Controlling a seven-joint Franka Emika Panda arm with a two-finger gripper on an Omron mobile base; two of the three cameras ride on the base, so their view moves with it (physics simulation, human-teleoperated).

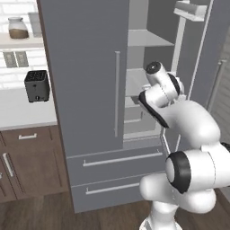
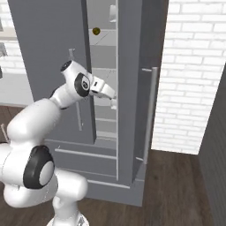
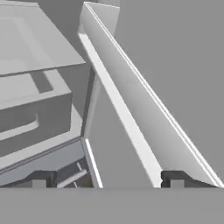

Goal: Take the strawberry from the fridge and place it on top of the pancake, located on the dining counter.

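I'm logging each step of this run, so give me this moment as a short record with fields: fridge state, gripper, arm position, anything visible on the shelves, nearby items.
fridge: right door swung open, left door and both lower drawers shut
gripper: open, nothing between the fingertips
arm position: hand reaching into the open fridge at mid-shelf height
shelves: small olive-yellow round fruit on an upper shelf
nearby: black toaster on the white countertop

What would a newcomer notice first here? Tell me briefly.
The white arm fills the foreground, reaching into the grey fridge, whose right door stands open on pale shelves. In the hand view the gripper is open, its dark tips wide apart, with nothing between them. A small olive-yellow fruit sits high on a shelf, and a dark toaster stands on the counter left of the fridge.
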